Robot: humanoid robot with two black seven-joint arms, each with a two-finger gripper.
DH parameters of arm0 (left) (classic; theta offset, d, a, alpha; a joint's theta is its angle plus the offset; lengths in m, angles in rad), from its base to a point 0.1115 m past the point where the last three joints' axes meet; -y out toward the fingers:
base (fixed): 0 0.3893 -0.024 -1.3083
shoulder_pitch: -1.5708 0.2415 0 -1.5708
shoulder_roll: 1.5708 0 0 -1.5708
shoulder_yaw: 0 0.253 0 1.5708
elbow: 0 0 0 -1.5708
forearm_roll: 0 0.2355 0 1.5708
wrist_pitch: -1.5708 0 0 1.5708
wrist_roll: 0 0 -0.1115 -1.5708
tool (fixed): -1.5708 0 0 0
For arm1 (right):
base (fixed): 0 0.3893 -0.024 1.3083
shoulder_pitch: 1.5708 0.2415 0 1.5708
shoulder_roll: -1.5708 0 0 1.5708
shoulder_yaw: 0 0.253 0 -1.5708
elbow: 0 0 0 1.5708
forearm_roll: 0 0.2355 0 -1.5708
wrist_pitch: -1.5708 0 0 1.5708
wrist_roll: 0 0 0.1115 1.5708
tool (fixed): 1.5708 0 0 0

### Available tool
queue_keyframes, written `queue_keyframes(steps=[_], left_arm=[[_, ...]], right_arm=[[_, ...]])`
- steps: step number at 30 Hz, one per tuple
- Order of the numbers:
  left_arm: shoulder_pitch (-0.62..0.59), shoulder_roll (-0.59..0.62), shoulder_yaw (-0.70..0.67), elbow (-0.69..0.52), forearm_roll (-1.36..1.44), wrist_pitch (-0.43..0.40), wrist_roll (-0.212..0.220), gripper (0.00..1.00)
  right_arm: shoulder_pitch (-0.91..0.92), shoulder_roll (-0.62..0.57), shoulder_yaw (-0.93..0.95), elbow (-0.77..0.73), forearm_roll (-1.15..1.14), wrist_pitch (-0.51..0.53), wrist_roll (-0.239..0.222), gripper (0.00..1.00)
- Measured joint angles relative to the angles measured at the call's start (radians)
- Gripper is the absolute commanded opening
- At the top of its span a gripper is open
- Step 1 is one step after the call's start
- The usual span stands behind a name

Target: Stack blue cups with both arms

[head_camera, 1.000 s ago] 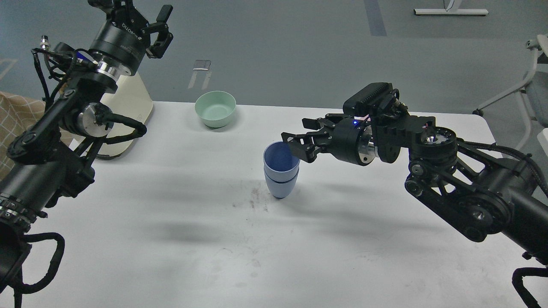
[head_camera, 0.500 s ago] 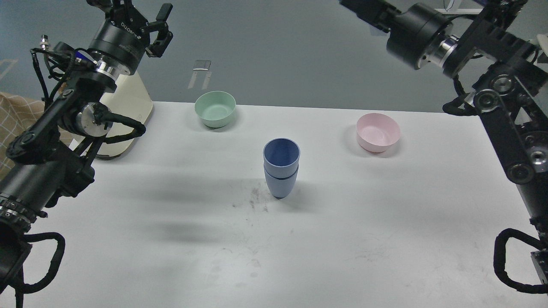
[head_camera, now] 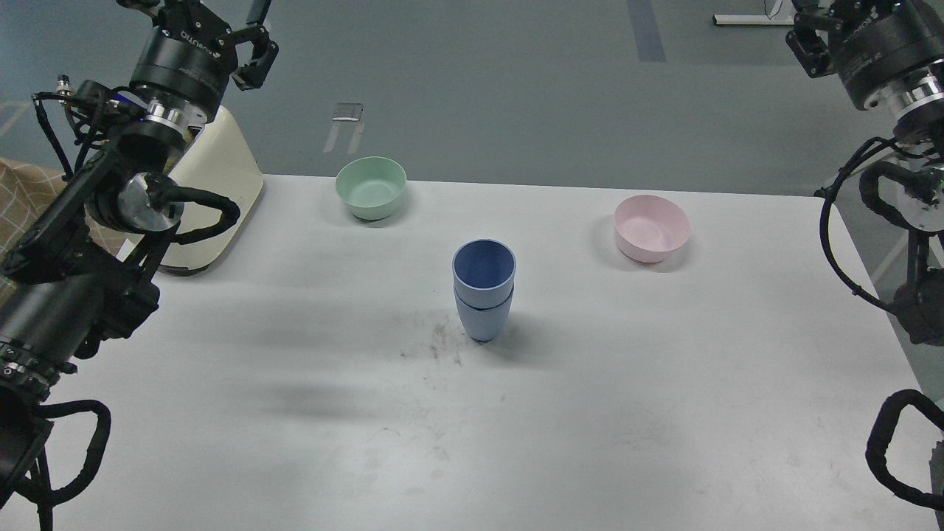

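The two blue cups (head_camera: 483,295) stand nested one inside the other, upright, at the middle of the white table (head_camera: 295,442). Nothing touches them. My left gripper (head_camera: 203,9) is raised high at the top left, far from the cups, with its fingers spread apart and empty; the fingertips run out of the top edge. My right gripper (head_camera: 841,11) is raised at the top right corner, also far from the cups. Only its base and one finger link show, so I cannot tell its state.
A mint-green bowl (head_camera: 371,187) sits at the back of the table, left of centre. A pink bowl (head_camera: 653,228) sits at the back right. A cream appliance (head_camera: 214,192) stands at the back left corner. Scuff marks lie left of the cups.
My right arm has pulled back from the stacked cups and swung up to the top right corner, uncovering the pink bowl. My left arm has shifted slightly up and left. The cups have not moved.
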Motion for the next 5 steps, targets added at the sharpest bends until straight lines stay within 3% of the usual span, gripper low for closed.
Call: queue_keyframes(steps=[5], left_arm=[[0.0, 0.001, -0.008, 0.005, 0.0, 0.0, 0.002, 0.98]], right_arm=[[-0.031, 0.0, 0.018, -0.035, 0.124, -0.039, 0.0, 1.0]])
